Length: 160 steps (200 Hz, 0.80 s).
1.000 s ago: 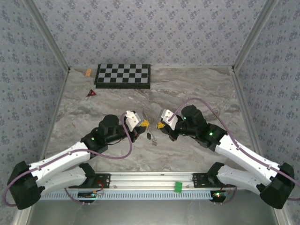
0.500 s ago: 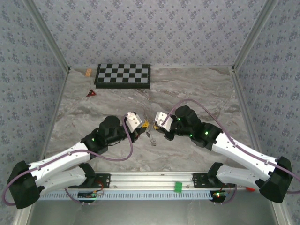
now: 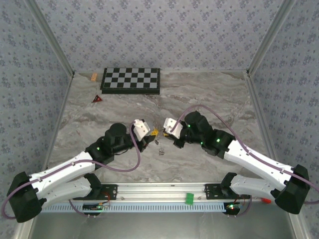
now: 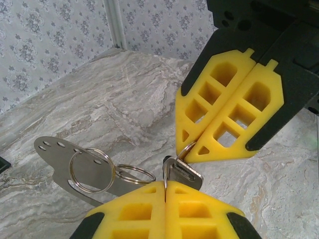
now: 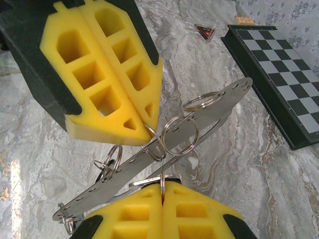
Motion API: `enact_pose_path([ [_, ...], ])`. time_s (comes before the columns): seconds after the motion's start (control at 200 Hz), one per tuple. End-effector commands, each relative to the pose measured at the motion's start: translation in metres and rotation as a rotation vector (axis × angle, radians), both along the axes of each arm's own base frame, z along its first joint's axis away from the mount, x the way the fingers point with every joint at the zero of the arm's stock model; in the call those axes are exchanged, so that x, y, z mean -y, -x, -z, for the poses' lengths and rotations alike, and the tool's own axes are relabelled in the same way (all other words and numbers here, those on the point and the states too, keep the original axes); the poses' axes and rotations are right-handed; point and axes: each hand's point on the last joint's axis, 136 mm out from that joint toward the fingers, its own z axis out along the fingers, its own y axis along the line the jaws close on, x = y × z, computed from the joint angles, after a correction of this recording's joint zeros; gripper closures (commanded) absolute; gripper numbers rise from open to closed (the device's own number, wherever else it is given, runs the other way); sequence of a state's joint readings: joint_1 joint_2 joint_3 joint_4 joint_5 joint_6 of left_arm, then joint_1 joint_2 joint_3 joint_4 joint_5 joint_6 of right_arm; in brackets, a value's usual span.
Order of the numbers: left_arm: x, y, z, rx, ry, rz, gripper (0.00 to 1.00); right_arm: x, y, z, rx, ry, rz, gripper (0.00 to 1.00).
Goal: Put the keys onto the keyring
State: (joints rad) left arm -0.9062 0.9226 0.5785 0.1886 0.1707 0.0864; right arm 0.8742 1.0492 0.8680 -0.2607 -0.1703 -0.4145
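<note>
Over the middle of the marble table my left gripper (image 3: 153, 133) and right gripper (image 3: 169, 134) meet tip to tip, both shut. In the left wrist view my left gripper (image 4: 165, 185) pinches a thin wire ring edge-on, just behind a small silver key (image 4: 185, 173) with a slot. The right gripper's fingertips (image 4: 219, 142) pinch the keyring (image 4: 186, 150), which passes through that slot. In the right wrist view my right gripper (image 5: 162, 188) is shut on the keyring (image 5: 162, 174), and the left fingertips (image 5: 142, 119) nip a linked ring (image 5: 155, 145). Small dark pieces (image 3: 160, 150) dangle below.
A long perforated metal strip (image 5: 209, 107) carrying several rings hangs across under the grippers. A chessboard (image 3: 131, 79) lies at the back of the table, with a red triangle (image 3: 96, 99) and a small orange piece (image 3: 93, 77) to its left. The enclosure walls stand close on both sides.
My right gripper has moved left, closing the gap to the left gripper's tips. The left arm has barely shifted. Both grippers stayed shut.
</note>
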Motion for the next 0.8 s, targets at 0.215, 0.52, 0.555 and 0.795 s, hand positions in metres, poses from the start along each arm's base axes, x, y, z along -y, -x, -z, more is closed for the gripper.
enact_pose_path([
  [0.215, 0.0046, 0.006, -0.0089, 0.02, 0.018, 0.035, 1.0, -0.0063, -0.004, -0.0183, 0.052, -0.018, -0.011, 1.0],
  [0.52, 0.0049, 0.0062, -0.0094, 0.016, 0.017, 0.036, 1.0, -0.0102, -0.0018, -0.0169, 0.047, -0.01, -0.025, 1.0],
  [0.555, 0.0051, 0.0065, -0.0087, 0.014, 0.015, 0.037, 1.0, -0.0108, -0.0016, -0.0175, 0.049, -0.01, -0.028, 1.0],
  [0.795, 0.0048, 0.0067, -0.0091, 0.014, 0.016, 0.038, 1.0, -0.0112, -0.0024, -0.0159, 0.056, 0.0, -0.023, 1.0],
])
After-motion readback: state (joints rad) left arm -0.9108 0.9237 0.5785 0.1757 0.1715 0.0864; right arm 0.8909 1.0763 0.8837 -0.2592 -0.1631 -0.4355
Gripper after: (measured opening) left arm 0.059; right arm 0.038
